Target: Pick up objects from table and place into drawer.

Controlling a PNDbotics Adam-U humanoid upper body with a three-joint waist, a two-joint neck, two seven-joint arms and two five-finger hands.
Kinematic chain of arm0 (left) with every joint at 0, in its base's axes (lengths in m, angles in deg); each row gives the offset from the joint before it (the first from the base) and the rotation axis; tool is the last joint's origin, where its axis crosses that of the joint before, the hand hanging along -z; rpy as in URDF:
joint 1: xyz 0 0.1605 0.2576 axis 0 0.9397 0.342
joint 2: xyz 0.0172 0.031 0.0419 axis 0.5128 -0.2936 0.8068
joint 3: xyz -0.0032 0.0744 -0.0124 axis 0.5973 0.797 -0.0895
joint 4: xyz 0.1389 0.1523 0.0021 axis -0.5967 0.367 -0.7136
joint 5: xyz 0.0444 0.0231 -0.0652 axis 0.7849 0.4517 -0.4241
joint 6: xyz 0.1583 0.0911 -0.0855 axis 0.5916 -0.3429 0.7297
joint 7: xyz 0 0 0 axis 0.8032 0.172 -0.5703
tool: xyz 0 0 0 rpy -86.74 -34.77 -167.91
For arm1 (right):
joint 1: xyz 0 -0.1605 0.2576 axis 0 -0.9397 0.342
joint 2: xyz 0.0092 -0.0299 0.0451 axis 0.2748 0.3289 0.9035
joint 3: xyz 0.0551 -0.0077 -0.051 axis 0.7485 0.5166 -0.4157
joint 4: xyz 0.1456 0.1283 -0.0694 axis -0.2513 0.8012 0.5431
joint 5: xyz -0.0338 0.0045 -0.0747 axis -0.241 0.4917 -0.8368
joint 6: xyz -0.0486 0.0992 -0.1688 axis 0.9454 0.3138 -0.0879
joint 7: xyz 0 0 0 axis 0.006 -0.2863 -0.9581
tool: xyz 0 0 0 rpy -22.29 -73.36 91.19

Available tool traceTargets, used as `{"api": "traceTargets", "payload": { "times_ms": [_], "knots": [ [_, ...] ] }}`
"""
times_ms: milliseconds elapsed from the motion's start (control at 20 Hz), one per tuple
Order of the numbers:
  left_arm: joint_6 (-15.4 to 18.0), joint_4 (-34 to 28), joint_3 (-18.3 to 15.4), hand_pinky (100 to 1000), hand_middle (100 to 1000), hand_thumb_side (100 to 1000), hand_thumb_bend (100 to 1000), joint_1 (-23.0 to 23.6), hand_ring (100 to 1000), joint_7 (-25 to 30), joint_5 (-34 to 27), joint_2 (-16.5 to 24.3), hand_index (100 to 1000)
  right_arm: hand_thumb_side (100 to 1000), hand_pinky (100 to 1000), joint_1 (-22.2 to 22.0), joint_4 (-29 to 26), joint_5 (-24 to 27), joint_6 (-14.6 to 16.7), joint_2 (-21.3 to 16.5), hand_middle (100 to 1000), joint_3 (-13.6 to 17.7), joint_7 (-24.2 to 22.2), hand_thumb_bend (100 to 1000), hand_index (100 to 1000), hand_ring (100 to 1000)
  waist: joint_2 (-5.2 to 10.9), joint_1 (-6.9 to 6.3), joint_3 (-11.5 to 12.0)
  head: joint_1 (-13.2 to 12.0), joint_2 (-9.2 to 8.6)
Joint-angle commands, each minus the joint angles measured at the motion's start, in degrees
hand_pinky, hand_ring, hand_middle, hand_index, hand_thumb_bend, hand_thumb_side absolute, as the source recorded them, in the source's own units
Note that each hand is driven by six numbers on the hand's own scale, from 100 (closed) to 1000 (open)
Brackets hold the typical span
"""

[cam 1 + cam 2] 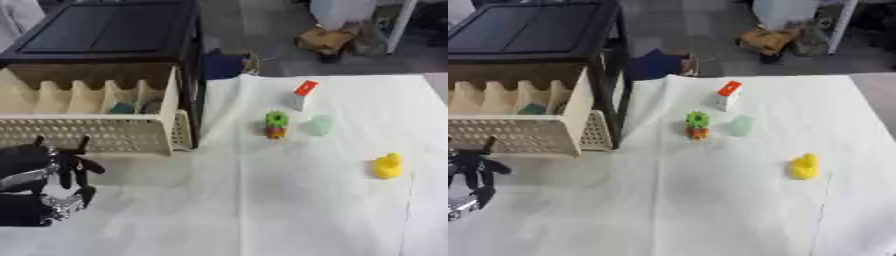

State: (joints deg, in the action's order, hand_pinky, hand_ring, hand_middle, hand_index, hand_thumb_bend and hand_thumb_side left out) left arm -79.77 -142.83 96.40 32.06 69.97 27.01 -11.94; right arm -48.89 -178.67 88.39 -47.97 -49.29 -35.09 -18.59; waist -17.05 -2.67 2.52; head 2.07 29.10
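Left hand (pixel 52 172) beside drawer (pixel 96 132)

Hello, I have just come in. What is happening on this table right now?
Nothing is being held at this moment. The robot's left hand rests open at the lower left, in front of the pulled-out drawer. On the white table four objects wait: a yellow duck, a green and orange toy, a pale green object and a small white and red box. The right hand is not visible.
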Motion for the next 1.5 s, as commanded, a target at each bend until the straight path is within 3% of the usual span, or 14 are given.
{"api": "traceTargets", "payload": {
  "times_ms": [50, 1500],
  "knots": [
    [-0.29, 0.92, -1.29, 484, 678, 1000, 100, -1.46, 667, -0.43, 0.14, 0.29, 935, 1000, 635, 0.49, -1.00, 0.24, -0.11, -1.05, 574, 0.73, -0.04, 216, 839, 583, 0.75, 0.04, -0.11, -0.18, -0.65],
    [-1.04, 9.86, -1.04, 504, 671, 1000, 100, -9.66, 659, -1.05, -2.81, -4.48, 929, 1000, 637, 0.72, -1.00, 0.48, -0.36, -1.08, 571, 0.84, -0.50, 226, 839, 580, 0.14, -0.24, -1.09, 0.80, -1.22]
  ]
}}
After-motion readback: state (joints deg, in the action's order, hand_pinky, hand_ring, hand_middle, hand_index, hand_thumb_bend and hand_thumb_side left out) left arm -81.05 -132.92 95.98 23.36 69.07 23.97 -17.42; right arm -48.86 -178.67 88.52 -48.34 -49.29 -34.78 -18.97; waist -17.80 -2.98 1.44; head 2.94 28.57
